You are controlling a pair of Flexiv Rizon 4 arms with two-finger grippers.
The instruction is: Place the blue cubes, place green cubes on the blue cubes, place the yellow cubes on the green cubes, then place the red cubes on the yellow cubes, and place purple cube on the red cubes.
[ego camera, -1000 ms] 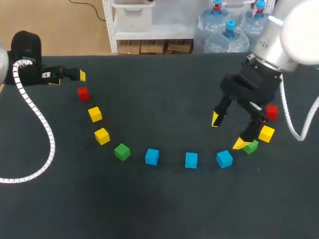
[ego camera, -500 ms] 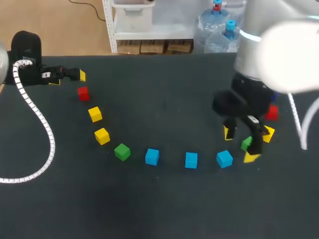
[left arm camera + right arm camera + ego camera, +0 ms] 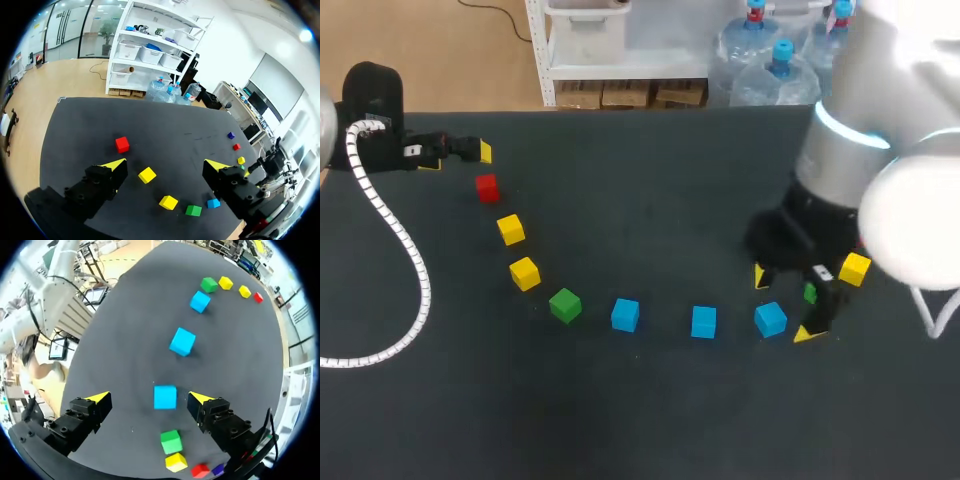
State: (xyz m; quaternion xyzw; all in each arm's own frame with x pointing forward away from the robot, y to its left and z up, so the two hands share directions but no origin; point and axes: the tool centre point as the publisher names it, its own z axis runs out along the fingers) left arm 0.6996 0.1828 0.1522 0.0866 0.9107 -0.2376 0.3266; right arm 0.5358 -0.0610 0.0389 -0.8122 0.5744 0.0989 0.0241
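Note:
A curved row of cubes lies on the black table (image 3: 640, 200): red (image 3: 486, 187), yellow (image 3: 510, 229), yellow (image 3: 524, 273), green (image 3: 564, 305), then blue, blue (image 3: 625, 314) and blue (image 3: 703, 322). The rightmost blue cube (image 3: 770, 319) sits under my right gripper (image 3: 785, 305), which is open. In the right wrist view this blue cube (image 3: 165, 396) lies between the spread fingers of the right gripper (image 3: 149, 397), untouched. A green cube (image 3: 171, 441), a yellow (image 3: 176, 462), a red (image 3: 200, 470) and a purple cube (image 3: 218, 469) lie behind it. My left gripper (image 3: 457, 158) is open and empty near the red cube (image 3: 122, 144).
My right arm hides most of the green cube (image 3: 810, 292) and the red and purple cubes in the head view; the yellow cube (image 3: 854, 268) shows beside it. A white coiled cable (image 3: 400, 250) crosses the table's left part. Bare table lies in front of the row.
My right arm has swung down and toward the table's front, from above the right green cube to over the rightmost blue cube. The left arm and all cubes have stayed put.

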